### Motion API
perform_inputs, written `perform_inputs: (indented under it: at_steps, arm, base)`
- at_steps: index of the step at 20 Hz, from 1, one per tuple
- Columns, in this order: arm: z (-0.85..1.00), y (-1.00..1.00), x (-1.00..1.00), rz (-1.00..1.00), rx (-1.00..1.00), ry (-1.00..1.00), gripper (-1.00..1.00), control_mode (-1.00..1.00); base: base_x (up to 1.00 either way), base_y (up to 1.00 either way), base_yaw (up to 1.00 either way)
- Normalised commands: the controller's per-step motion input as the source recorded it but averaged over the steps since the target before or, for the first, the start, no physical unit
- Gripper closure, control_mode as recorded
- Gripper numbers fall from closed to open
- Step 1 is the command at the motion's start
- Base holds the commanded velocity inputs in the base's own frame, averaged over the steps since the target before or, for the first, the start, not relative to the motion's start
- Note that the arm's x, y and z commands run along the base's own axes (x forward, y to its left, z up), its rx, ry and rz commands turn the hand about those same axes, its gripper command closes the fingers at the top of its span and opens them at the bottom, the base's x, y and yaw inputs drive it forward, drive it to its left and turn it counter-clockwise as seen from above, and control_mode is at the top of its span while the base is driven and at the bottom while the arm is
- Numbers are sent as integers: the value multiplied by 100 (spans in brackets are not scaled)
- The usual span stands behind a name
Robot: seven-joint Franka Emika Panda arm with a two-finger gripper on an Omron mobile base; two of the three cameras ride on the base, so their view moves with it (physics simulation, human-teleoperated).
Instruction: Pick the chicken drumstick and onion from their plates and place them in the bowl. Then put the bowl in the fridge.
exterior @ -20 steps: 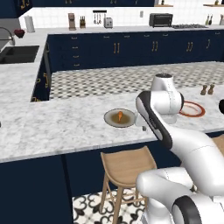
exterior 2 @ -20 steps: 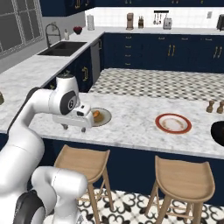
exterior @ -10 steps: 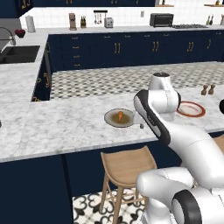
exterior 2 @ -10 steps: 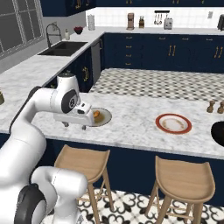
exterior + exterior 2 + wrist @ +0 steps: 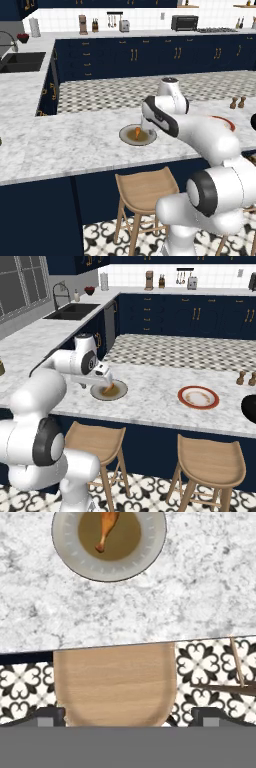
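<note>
The chicken drumstick (image 5: pixel 137 132) (image 5: pixel 106 389) (image 5: pixel 106 528) lies on the olive-grey plate (image 5: pixel 127 138) (image 5: pixel 119 392) (image 5: pixel 145 554) near the counter's front edge. My gripper (image 5: pixel 146 128) (image 5: pixel 108 378) (image 5: pixel 129 716) hovers high up, still short of that plate's near side, open and holding nothing, its fingertips (image 5: pixel 50 716) wide apart. The white plate with a red rim (image 5: pixel 226 121) (image 5: pixel 198 397) sits further right, partly behind my arm in the left base view. The black bowl (image 5: pixel 253 121) (image 5: pixel 249 408) is at the right edge. The onion and the fridge are out of view.
Wooden stools (image 5: pixel 147 186) (image 5: pixel 97 437) (image 5: pixel 115 684) stand under the counter's front edge, another stool (image 5: pixel 212 456) to the right. Two small shakers (image 5: pixel 236 102) (image 5: pixel 245 377) stand behind the bowl. A sink (image 5: pixel 20 61) (image 5: pixel 75 310) is at the far left.
My hand has moved forward toward the olive-grey plate and is still short of its edge. The jaws stayed open.
</note>
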Motion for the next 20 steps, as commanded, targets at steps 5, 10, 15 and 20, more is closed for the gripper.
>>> perform_inputs:
  at_steps: [5, 10, 15, 20]
  arm:
    - [-20, 1, 100, 0, 1, -2, -100, -100]
    - [-40, 0, 100, 0, 4, -7, -100, -100]
    - [-50, 9, 90, -1, 1, 1, -100, -100]
    - [-19, 10, 77, -2, -1, 11, -100, -100]
  base:
    - [0, 0, 0]
    - [0, 0, 0]
    - [0, 0, 0]
    - [0, 0, 0]
